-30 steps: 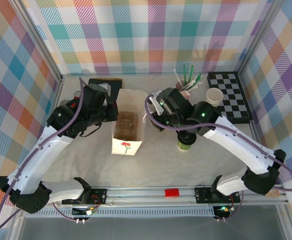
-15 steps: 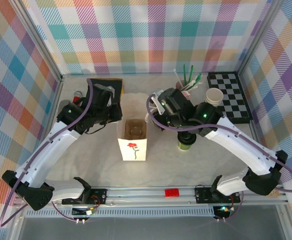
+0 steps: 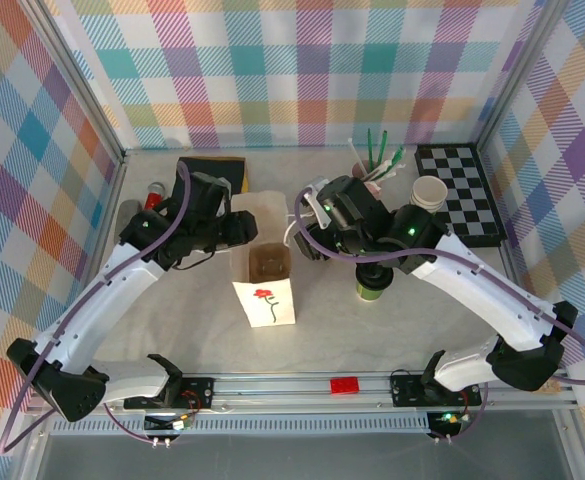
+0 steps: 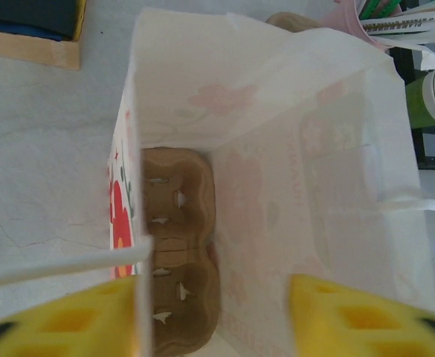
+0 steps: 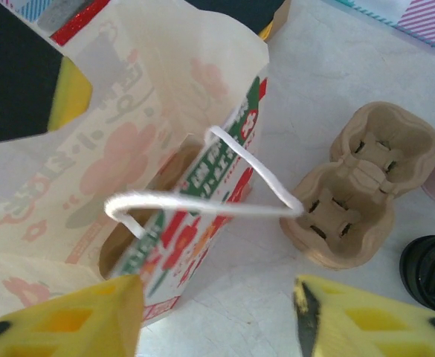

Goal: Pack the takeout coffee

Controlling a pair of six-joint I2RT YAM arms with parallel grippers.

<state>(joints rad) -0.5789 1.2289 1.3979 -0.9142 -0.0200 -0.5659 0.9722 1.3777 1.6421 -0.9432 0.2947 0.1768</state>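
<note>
The takeout coffee (image 3: 371, 290), a green cup with a black lid, stands on the table right of the bag, partly under my right arm; its lid (image 5: 429, 275) shows at the right wrist view's edge. The white paper bag (image 3: 265, 290) stands upright and open, with a brown cup carrier (image 4: 180, 245) on its floor. My left gripper (image 3: 240, 228) is open at the bag's left rim; its yellow fingers (image 4: 61, 320) straddle the bag wall and a white handle (image 4: 61, 264). My right gripper (image 3: 307, 240) is open just right of the bag, with the other handle loop (image 5: 202, 201) hanging free ahead of it.
A second brown carrier (image 5: 366, 186) lies on the table right of the bag. At the back right stand a cup of straws (image 3: 372, 165), a lidless cup (image 3: 430, 190) and a chessboard (image 3: 457, 195). A dark box (image 3: 210, 168) sits behind the bag.
The bag has gone from leaning to upright and shifted slightly right. Both grippers have opened and let go of it.
</note>
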